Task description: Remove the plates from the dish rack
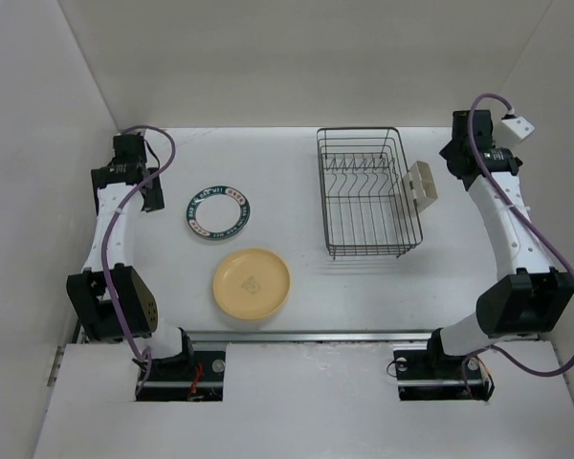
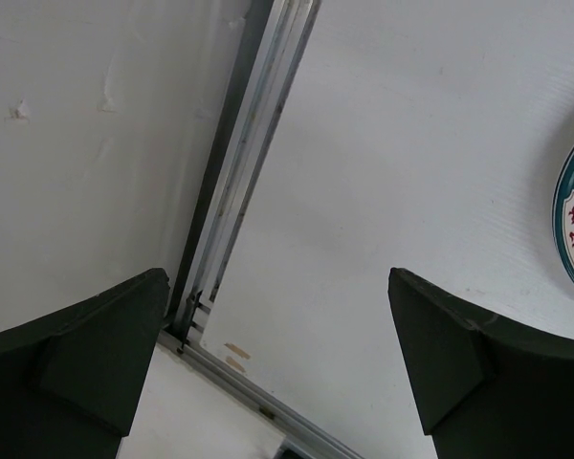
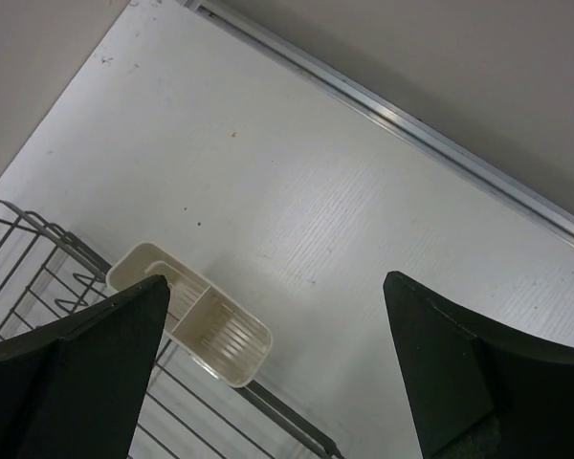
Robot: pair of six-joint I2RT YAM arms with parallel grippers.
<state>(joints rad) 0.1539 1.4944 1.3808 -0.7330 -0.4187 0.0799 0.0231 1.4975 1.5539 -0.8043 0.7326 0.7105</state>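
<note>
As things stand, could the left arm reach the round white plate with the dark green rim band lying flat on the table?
Probably yes. The left gripper is open and sits just beside the green-rimmed white plate, with only bare table between them; the round yellow plate lies apart.

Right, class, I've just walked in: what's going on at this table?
Two robot arms are at a table with plates and a dish rack. The rack holds no plates, only its beige caddy on the side. A green-rimmed plate and a yellow plate lie flat on the table to its left. The left arm and right arm sit at the sides, jaws wide open, holding nothing.
</note>
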